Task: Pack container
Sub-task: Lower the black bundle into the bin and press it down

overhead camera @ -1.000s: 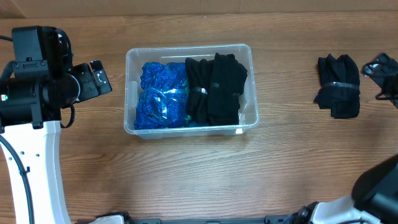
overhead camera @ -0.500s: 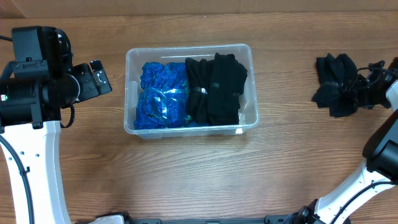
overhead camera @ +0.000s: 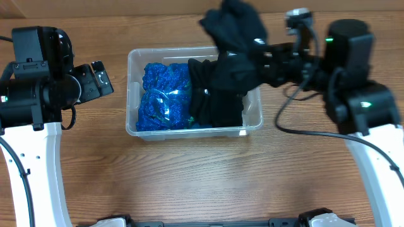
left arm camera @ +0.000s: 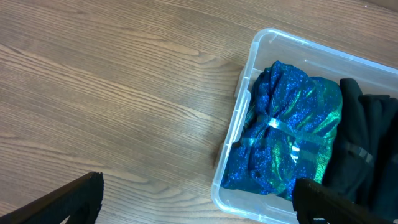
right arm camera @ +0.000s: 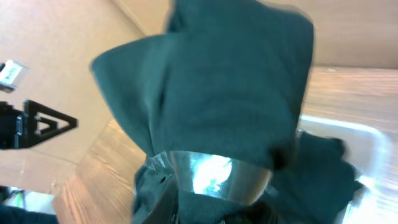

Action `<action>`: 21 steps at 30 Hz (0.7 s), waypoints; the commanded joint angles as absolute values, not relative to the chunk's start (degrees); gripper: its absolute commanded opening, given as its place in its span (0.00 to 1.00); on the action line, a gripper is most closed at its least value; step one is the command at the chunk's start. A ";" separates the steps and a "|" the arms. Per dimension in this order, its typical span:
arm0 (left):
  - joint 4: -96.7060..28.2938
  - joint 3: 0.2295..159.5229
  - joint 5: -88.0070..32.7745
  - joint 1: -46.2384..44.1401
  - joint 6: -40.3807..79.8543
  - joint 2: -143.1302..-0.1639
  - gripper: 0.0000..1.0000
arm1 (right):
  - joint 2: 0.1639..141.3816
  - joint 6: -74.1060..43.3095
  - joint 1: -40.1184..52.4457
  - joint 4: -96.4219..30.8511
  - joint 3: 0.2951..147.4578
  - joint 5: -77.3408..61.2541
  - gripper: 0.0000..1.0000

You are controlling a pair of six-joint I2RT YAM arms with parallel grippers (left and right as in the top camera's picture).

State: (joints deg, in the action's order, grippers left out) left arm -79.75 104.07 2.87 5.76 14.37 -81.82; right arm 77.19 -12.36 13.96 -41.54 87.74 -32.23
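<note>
container (overhead camera: pixel 130 94) sits on the table (overhead camera: pixel 189 183) left of centre, long side toward the robot. its left half is filled by blue bundles (overhead camera: pixel 161 98) and its right half by black packed bundles (overhead camera: pixel 218 104), with little free floor visible. right gripper (overhead camera: pixel 265 62) is clamped on a black bundle (overhead camera: pixel 233 31), which hangs above the container's far right corner, partly over the rim and partly over the packed black items. the right wrist view shows a clear band (right arm camera: pixel 211 177) around the held bundle, with loose cloth flaring above it. the fingers themselves are mostly hidden by fabric. left gripper (overhead camera: pixel 101 77) rests well to the left of the container with its fingers spread wide and nothing between them. judgement: the step in hand is placing this bundle, and the task looks well advanced. recommended practice: centre the bundle over the right half before descending, so that no cloth drapes over the rim. lower it until it bears on the packed items, press lightly, then release. risk noted: the light container may slide or tip if the bundle catches its wall. the left arm is placed to steady it if needed.
</note>
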 commanded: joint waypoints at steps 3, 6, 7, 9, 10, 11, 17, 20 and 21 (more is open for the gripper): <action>-79.53 104.31 3.55 5.98 13.26 -82.06 1.00 | 90.67 -27.49 26.83 -36.73 87.70 -20.93 0.04; -79.53 104.31 3.55 5.98 13.26 -82.06 1.00 | 102.02 -31.79 30.48 -39.92 87.70 -14.39 0.04; -79.53 104.31 3.55 5.98 13.26 -82.06 1.00 | 104.88 -31.77 31.14 -43.81 87.70 -10.50 0.07; -79.53 104.31 3.55 5.98 13.26 -82.06 1.00 | 106.02 -31.55 31.40 -48.29 87.70 -3.75 0.26; -79.53 104.31 3.55 5.98 13.26 -82.06 1.00 | 105.30 -29.98 31.38 -50.37 87.94 -0.54 0.31; -79.53 104.31 3.55 5.98 13.26 -82.06 1.00 | 103.92 -27.94 31.40 -51.00 88.18 0.01 0.34; -79.53 104.31 3.55 5.98 13.26 -82.06 1.00 | 91.92 -26.59 33.19 -43.81 89.12 1.63 0.25; -79.53 104.31 3.55 5.98 13.26 -82.06 1.00 | 97.43 -27.29 36.84 -37.28 89.10 1.65 0.12; -79.53 104.31 3.55 5.98 13.26 -82.06 1.00 | 101.03 -28.82 37.12 -37.32 89.08 1.63 0.11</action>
State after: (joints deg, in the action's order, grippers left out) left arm -79.70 104.07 2.90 5.78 14.37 -81.82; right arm 93.36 -26.92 35.64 -37.41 89.14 0.91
